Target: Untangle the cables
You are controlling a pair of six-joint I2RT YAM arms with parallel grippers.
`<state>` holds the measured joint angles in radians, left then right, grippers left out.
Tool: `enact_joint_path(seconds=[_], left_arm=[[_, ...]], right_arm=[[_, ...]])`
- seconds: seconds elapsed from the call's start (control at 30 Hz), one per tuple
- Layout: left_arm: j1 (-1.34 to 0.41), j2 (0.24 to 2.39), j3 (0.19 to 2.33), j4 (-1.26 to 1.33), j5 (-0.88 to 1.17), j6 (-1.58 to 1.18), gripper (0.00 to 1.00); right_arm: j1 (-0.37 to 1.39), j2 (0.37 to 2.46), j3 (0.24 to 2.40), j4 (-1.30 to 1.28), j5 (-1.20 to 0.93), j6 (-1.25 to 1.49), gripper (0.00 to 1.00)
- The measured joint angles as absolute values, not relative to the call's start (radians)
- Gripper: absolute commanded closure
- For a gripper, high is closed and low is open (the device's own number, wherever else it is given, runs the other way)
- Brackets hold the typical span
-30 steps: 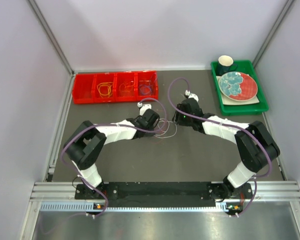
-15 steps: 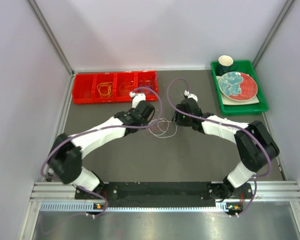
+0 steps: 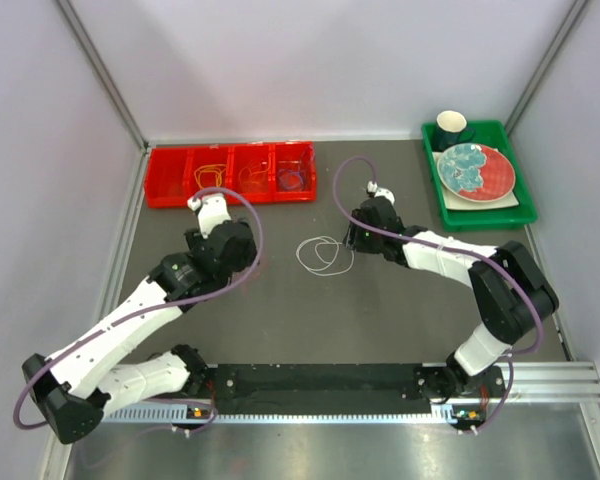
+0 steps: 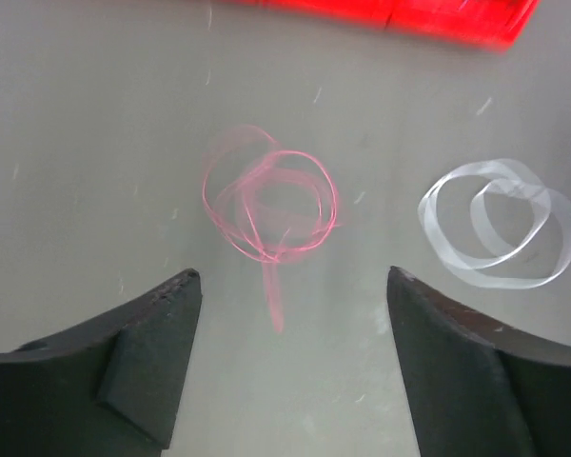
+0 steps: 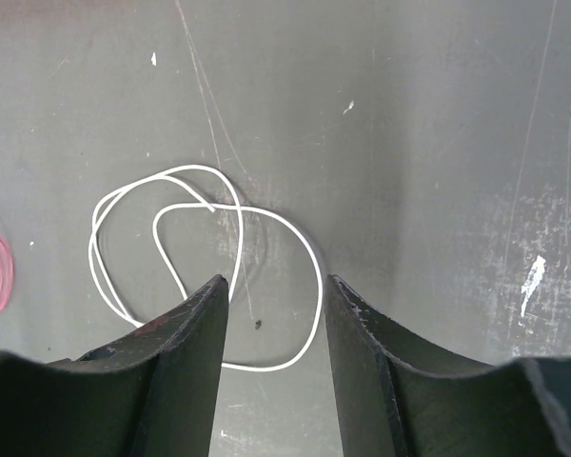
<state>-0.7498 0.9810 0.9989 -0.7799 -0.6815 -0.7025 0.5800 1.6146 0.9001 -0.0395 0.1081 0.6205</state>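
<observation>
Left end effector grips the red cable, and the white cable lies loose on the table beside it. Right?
Not quite. The left end effector grips nothing: its fingers stand apart, and the red cable lies loose on the table ahead of them, as the left wrist view shows. The white cable does lie loose beside it.

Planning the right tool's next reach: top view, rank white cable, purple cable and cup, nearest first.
1. white cable, just left of the right tool
2. purple cable, red bin's right compartment
3. cup, far right, green tray
</observation>
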Motion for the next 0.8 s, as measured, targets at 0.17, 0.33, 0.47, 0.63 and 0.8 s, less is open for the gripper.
enact_joint_path(seconds=[0.17, 0.33, 0.47, 0.63, 0.8], left_arm=[[-0.749, 0.986, 0.921, -0.787, -0.610, -0.704, 0.19], [-0.749, 1.053, 0.921, -0.726, -0.542, -0.702, 0.21], [-0.750, 1.155, 0.921, -0.678, -0.528, -0.704, 0.27], [-0.744, 1.311, 0.921, -0.649, -0.581, -0.707, 0.37], [-0.706, 1.469, 0.921, -0.632, -0.604, -0.700, 0.41]], right_arm=[[0.582, 1.615, 0.900, -0.041, 0.108, 0.620, 0.55], [0.582, 1.615, 0.900, -0.047, 0.109, 0.620, 0.55], [0.582, 1.615, 0.905, -0.051, 0.109, 0.620, 0.55], [0.583, 1.615, 0.907, -0.052, 0.110, 0.620, 0.55], [0.583, 1.615, 0.913, -0.052, 0.111, 0.620, 0.55]])
